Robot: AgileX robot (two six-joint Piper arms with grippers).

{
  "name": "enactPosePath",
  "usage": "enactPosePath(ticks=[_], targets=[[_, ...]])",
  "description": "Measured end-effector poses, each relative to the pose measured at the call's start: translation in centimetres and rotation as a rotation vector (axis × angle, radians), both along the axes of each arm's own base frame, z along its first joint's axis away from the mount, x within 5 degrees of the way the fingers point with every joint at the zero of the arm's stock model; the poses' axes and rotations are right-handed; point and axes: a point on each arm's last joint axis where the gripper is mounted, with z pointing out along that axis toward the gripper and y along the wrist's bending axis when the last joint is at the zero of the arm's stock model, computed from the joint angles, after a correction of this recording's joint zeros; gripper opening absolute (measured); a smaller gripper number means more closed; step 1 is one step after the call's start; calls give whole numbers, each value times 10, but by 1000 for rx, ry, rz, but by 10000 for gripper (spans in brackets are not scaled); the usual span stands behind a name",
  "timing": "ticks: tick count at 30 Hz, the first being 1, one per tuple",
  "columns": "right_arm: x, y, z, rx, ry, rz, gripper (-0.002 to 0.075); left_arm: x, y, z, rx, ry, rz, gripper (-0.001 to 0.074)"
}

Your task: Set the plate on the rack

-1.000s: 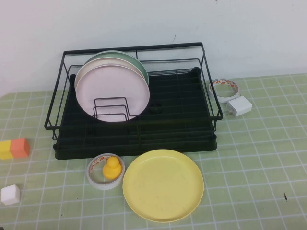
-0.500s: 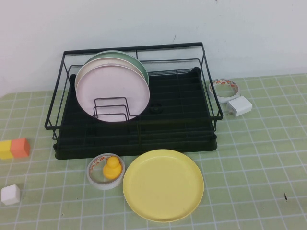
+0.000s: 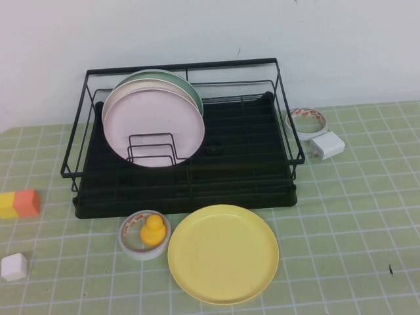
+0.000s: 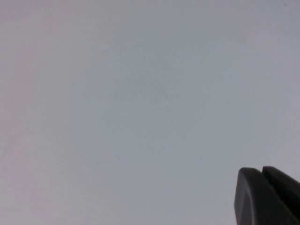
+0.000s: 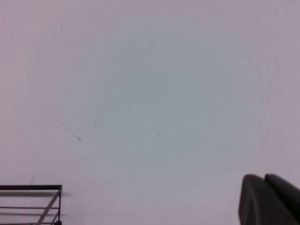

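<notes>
The pale-yellow plate [image 3: 223, 253] lies flat on the green checked table, just in front of the black wire rack [image 3: 236, 164]. The rack holds a pale pink plate [image 3: 154, 125] and a green plate [image 3: 187, 85] standing upright at its left end; its right half is free. A corner of the rack shows in the right wrist view [image 5: 33, 201]. Neither arm shows in the high view. My left gripper [image 4: 261, 171] is shut and empty, facing a blank wall. My right gripper [image 5: 264, 178] is shut and empty, facing the wall above the rack.
A tape roll with a yellow duck [image 3: 151, 231] lies left of the yellow plate. An orange-and-yellow block [image 3: 20, 203] and a white cube [image 3: 14, 266] sit at the far left. A tape roll [image 3: 308, 120] and a white charger [image 3: 327, 145] lie right of the rack.
</notes>
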Motion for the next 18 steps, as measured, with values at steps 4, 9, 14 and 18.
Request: enactPosePath(ticks=[4, 9, 14, 18], targets=[[0, 0, 1, 46, 65, 16, -2, 4, -7, 3, 77, 113, -47, -1], [-6, 2, 27, 55, 152, 34, -2, 3, -9, 35, 98, 387, -76, -1], [5, 4, 46, 79, 372, 53, -2, 21, -11, 62, 117, 713, -93, -1], [26, 7, 45, 84, 653, 87, -2, 50, -15, 58, 136, 977, -102, -1]])
